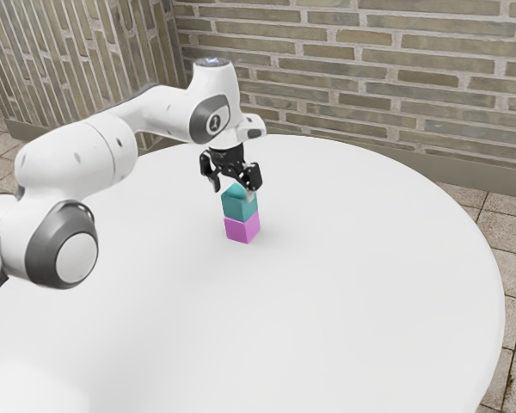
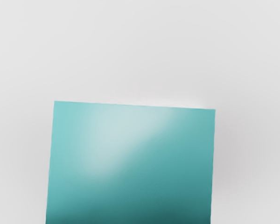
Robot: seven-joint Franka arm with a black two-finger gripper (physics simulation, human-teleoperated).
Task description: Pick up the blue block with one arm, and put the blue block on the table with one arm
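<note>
- Claw (image 1: pixel 232 190), black: we saw it released, fingers apart, at the blue block's top.
- Blue block (image 1: pixel 239 207), teal-toned: we found it near the exterior view's centre, stacked on a pink block (image 1: pixel 242 229).
- Surface (image 1: pixel 353 284), white, rounded: we noted it beneath both.

From where I stand, there's a pink block (image 1: pixel 242 229), a brick wall (image 1: pixel 387 73) behind with a plain skirting (image 1: pixel 469 175) along its foot, and pale brown floor tiles (image 1: pixel 509 229) below.
</note>
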